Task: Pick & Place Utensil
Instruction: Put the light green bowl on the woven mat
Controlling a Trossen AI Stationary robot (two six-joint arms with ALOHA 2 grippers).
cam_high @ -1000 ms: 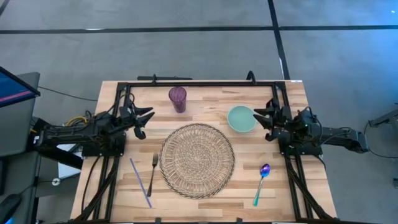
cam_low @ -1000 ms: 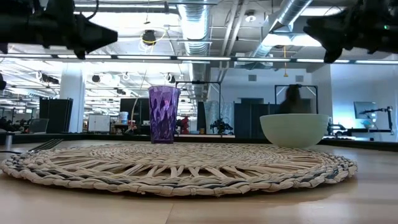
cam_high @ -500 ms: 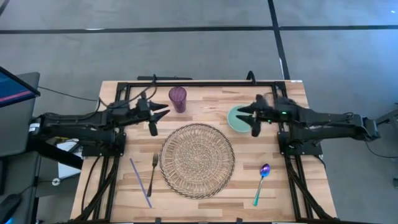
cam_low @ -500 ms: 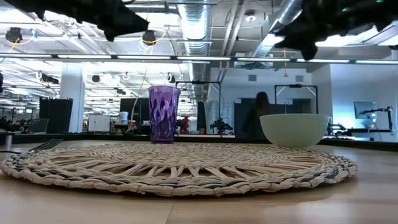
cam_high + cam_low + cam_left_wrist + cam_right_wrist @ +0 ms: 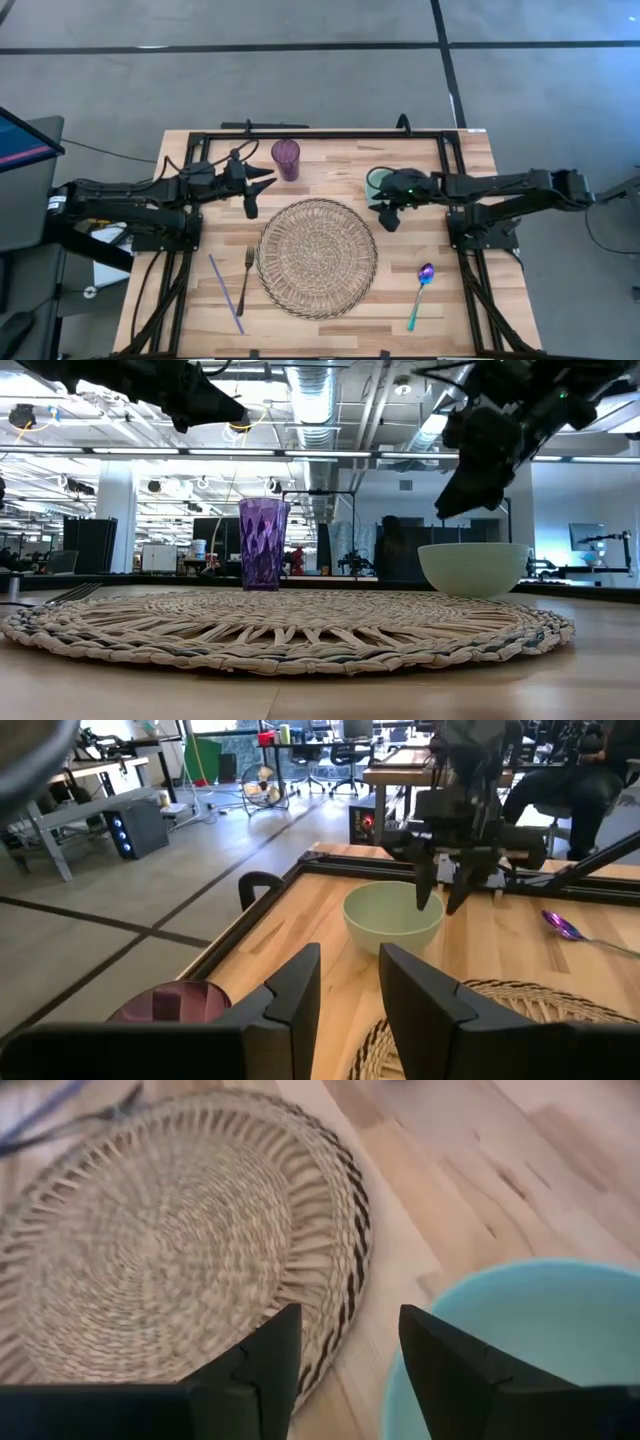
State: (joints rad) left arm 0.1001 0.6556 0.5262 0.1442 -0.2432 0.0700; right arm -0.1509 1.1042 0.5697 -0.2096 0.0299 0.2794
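1. The fork [image 5: 246, 279] is laid just left of the woven placemat [image 5: 318, 257], its long axis running table front to back, tines toward the back.
2. The left gripper [image 5: 256, 190], fingers parted, is held above the placemat's back-left edge.
3. The right gripper [image 5: 384, 211], fingers parted and empty, is held at the placemat's back-right edge, over the pale green bowl [image 5: 378, 180].
4. The spoon [image 5: 421, 295] is laid right of the placemat, bowl end toward the back.

You look level across light wooden table [image 5: 600, 660]. Round woven straw placemat [image 5: 290, 628] fills foreground. Behind it, purple faceted plastic cup [image 5: 263, 544] stands upright, left of centre. Pale green ceramic bowl [image 5: 473, 568] sits behind mat on right. Dark right gripper [image 5: 470, 485] hangs tilted downward just above bowl, apart from it. Dark left gripper [image 5: 205, 405] hovers high at upper left. Office room, ceiling pipes and a person's dim figure beyond.
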